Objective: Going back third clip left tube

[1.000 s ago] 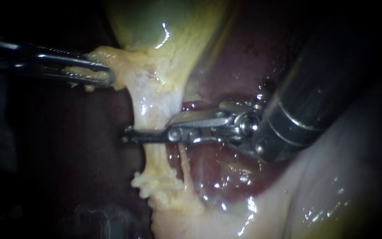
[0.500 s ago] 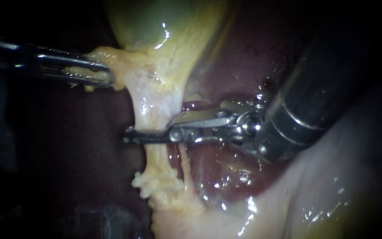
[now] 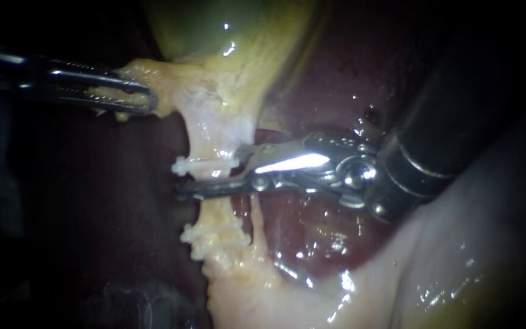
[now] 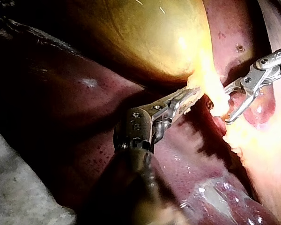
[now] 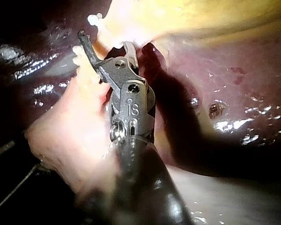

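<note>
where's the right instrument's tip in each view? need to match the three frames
Endoscope: right instrument mid-picture, jaws open astride the tube, next to the white clip.
Left wrist: right instrument beyond the left instrument's tip, open around that tube.
Right wrist: right instrument ahead of its own shaft, astride the tube.
Shared landmark: the yellow gallbladder, beside the jaws in all three.

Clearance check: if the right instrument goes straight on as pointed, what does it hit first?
Likely the tube: it lies between the right instrument's open jaws, right by the clip. Depth is unclear.
</note>
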### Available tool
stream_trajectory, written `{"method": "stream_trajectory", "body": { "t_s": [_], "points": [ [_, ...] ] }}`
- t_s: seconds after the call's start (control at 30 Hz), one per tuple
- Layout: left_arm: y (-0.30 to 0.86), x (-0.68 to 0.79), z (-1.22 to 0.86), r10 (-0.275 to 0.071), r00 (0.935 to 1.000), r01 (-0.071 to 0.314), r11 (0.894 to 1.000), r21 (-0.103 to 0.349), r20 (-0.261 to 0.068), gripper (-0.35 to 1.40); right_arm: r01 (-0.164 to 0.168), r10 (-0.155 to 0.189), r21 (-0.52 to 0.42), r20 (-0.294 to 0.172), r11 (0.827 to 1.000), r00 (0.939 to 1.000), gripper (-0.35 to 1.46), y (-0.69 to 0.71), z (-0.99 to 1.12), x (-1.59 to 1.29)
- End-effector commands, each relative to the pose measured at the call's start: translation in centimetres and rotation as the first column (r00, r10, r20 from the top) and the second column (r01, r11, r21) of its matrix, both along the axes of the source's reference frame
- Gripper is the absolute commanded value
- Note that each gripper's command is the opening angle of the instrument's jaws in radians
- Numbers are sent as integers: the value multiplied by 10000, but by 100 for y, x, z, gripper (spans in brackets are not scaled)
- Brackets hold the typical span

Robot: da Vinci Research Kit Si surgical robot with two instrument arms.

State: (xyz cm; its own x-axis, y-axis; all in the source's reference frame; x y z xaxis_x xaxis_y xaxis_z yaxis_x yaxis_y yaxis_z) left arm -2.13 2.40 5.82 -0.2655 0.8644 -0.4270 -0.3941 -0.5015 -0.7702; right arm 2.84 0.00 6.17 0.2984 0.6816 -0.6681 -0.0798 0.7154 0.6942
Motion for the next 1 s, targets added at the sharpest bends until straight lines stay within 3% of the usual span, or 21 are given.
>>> {"method": "stream_trajectory", "body": {
  "t_s": [0.03, 0.27, 0.53, 0.73, 1.0],
  "points": [
    [0, 0, -1, 9, 10000, -9, 10000, -1, 10, -35, 53, -53, -144, -24, 9999, 10000, 49, 0, 0, -4],
    [0, 1, -1, 16, 10000, -16, 10000, -1, 14, -35, 524, -562, -1311, -252, 9900, 9981, 50, -4, -3, -37],
    [0, 3, 0, 24, 10000, -24, 10000, -1, 19, -35, 1041, -1206, -2416, -545, 9648, 9912, 50, -2, -27, -100],
    [1, 3, 1, 26, 10000, -26, 10000, -2, 20, -35, 1048, -1232, -2896, -460, 9514, 9913, 50, 1, -40, -143],
    [1, 3, 2, 27, 10000, -27, 10000, -4, 21, -35, 1097, -1299, -3141, -443, 9430, 9905, 50, 0, -44, -164]
  ]
}}
